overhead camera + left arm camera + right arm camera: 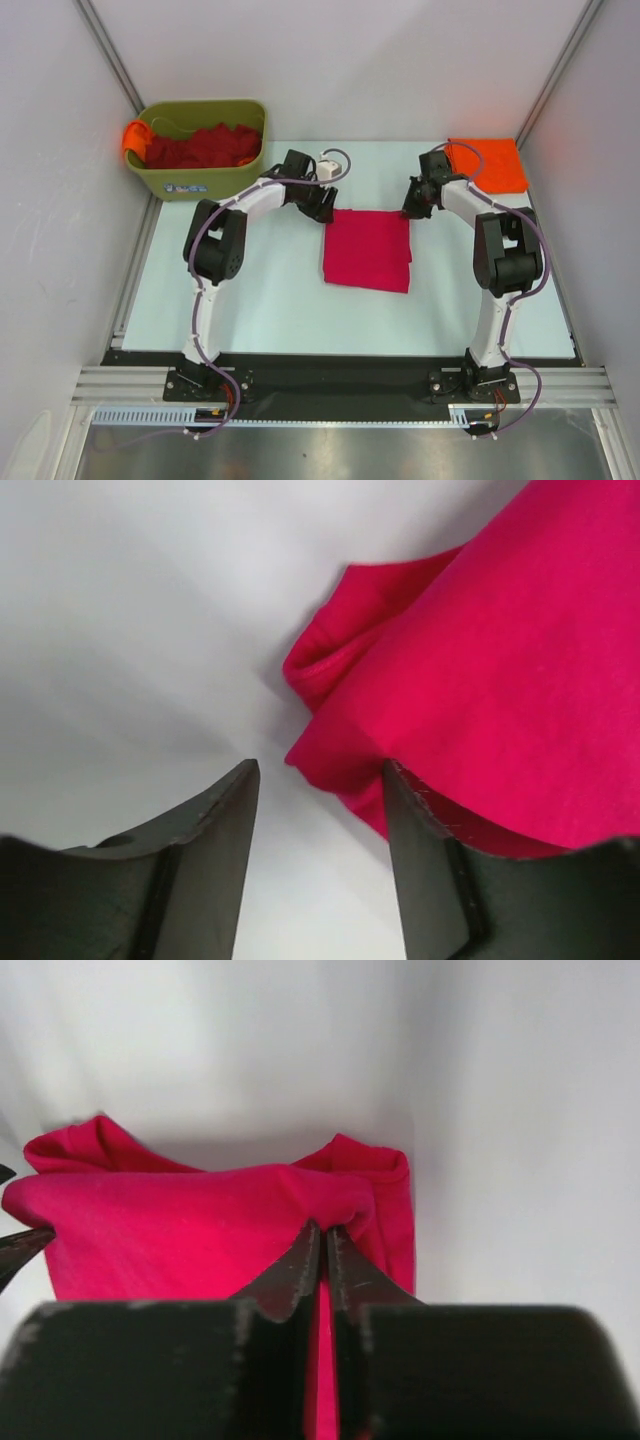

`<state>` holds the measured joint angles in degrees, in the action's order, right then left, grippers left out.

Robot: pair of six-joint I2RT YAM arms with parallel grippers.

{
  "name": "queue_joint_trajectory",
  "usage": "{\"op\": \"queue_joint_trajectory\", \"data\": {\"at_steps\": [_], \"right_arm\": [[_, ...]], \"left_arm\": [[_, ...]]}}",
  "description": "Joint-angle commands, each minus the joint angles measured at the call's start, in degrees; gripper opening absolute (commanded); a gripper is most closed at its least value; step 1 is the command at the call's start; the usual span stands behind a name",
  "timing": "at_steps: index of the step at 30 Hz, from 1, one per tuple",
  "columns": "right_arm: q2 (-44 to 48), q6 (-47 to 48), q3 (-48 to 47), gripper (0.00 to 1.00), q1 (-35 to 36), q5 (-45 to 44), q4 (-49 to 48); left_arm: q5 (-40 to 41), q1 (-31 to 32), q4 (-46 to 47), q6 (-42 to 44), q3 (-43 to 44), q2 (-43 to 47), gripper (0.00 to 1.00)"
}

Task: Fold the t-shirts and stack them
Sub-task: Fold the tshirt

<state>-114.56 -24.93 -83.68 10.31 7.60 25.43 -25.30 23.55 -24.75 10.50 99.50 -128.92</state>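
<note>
At the middle of the table: crimson-pink t-shirt, folded to a rough rectangle and lying flat, near edge toward the arm bases. At its far left corner: left gripper, low over the cloth, jaws standing well apart with bare table showing through the gap, gripping nothing. Beside the right-hand one of its fingers, seen from the left wrist: the shirt's rumpled edge, close against the pad, though touching or just clear cannot be told. At the far right corner: right gripper, pinching a raised fold of the same shirt, jaws drawn down to a sliver on the cloth. Toward the far right of the table, well apart from the arms' work: orange t-shirt, folded flat. At the far left corner: olive-green bin, holding dark red t-shirts in a loose heap.
</note>
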Motion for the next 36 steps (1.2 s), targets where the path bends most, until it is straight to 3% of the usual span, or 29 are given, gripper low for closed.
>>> {"op": "queue_joint_trajectory", "data": {"at_steps": [1,5,10,11,20,28,32,33,34,36], "right_arm": [[1.0,-0.3,-1.8,0.0,-0.5,-2.1,-1.7],[1.8,-1.1,-1.2,0.0,-1.2,-2.1,-2.2],[4.1,-2.6,0.9,0.0,-1.9,-1.7,-4.2],[5.5,-2.9,1.5,0.0,-2.0,-1.7,-5.5],[12.8,-8.3,11.1,0.0,-3.6,-3.4,-11.5],[10.1,-9.6,11.3,0.0,-5.0,-4.5,-10.2],[6.1,-8.2,8.1,0.11,-5.5,-4.1,-8.4],[5.7,-7.5,6.9,0.17,-5.6,-4.3,-8.2],[5.1,-7.2,6.3,0.38,-5.6,-4.3,-7.9],[4.2,-6.8,5.0,0.48,-6.0,-4.3,-6.1]], "left_arm": [[-5.9,0.0,4.7,-2.2,3.1,-0.4,0.56],[-9.7,0.0,6.8,-5.5,3.7,-1.7,0.39],[-10.4,0.0,7.6,-6.7,4.7,-2.1,0.01],[-10.2,0.0,7.7,-6.7,4.6,-1.5,0.0],[-10.6,0.6,19.8,-8.1,-4.2,9.1,0.0],[-9.6,1.8,17.1,-6.8,-1.3,5.8,0.0],[-7.7,1.8,14.8,-7.4,2.0,1.8,0.01],[-7.5,1.8,15.0,-7.2,2.3,1.4,0.09],[-7.2,1.8,14.8,-6.7,2.5,1.0,0.19],[-6.3,1.8,12.6,-6.1,5.0,-0.6,0.44]]}}
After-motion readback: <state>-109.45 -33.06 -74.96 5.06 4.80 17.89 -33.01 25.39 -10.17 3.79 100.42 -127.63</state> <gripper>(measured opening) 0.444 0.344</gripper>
